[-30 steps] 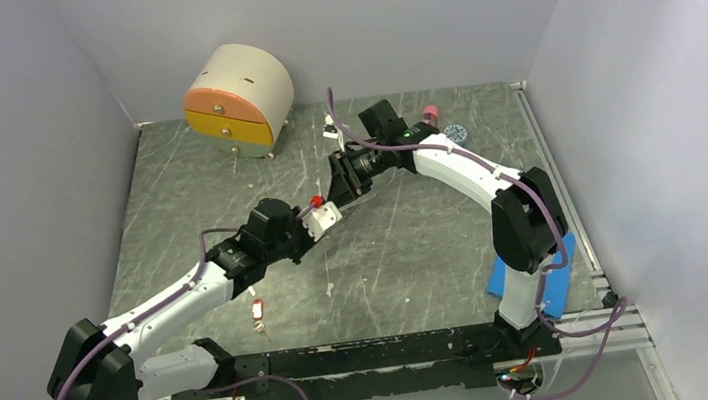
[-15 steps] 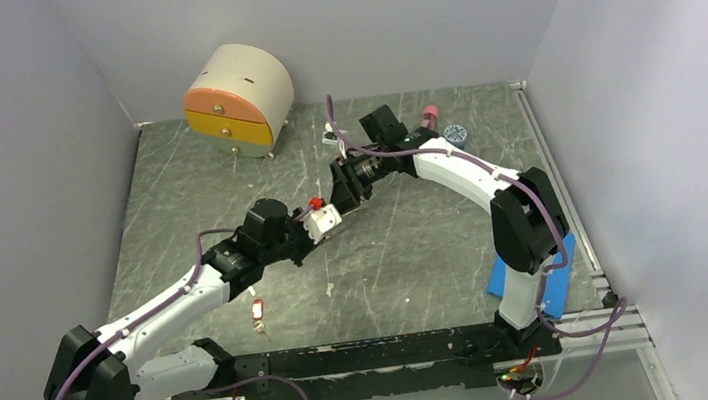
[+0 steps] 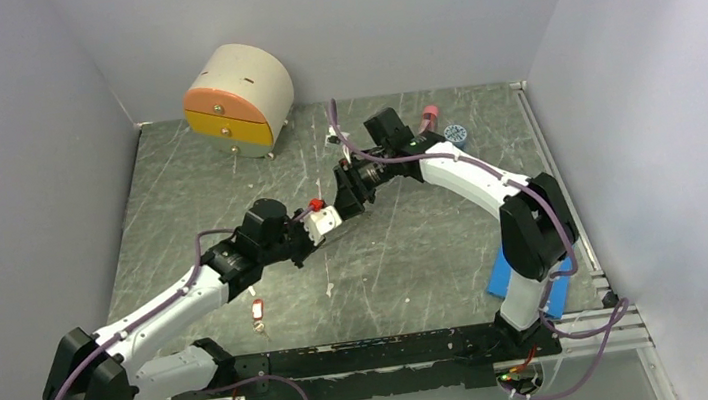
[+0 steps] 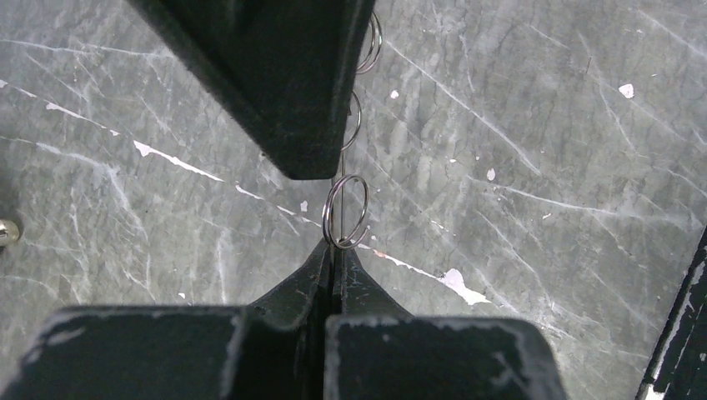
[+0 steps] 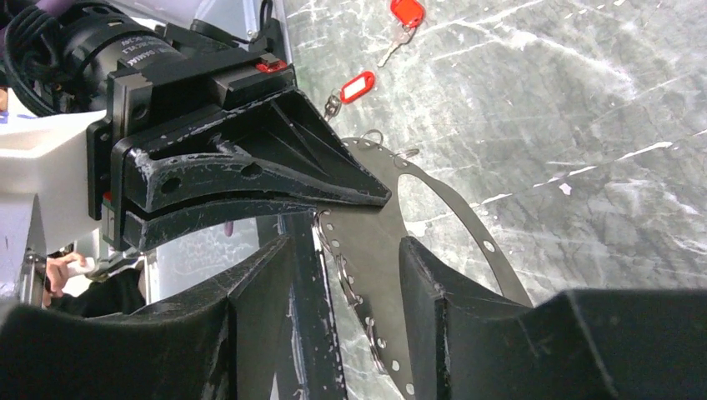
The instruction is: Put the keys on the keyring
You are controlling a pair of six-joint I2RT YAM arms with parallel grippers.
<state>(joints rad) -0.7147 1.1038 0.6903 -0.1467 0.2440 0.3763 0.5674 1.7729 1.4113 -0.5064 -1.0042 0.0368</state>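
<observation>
Left claw (image 4: 333,252) is clenched on the keyring (image 5: 379,242). In its own wrist view I get only the ring's thin edge rising from the fingertips, with small split rings (image 4: 344,211) strung along it, and the right claw (image 5: 346,250) blocks the upper half. The right wrist view adds what that lacks: a flat, perforated band running between the right jaws, which stand parted. Whether they touch it I cannot tell. Past the band at twelve o'clock I see a red-tagged key (image 5: 358,86), and a second key (image 5: 407,12) beyond it on the table (image 3: 416,253). From overhead both claws meet mid-table and hide the ring. A drawer unit (image 3: 238,97) sits at eleven o'clock. A pink bottle (image 3: 430,113) and a blue-lidded jar (image 3: 455,132) sit at one.
</observation>
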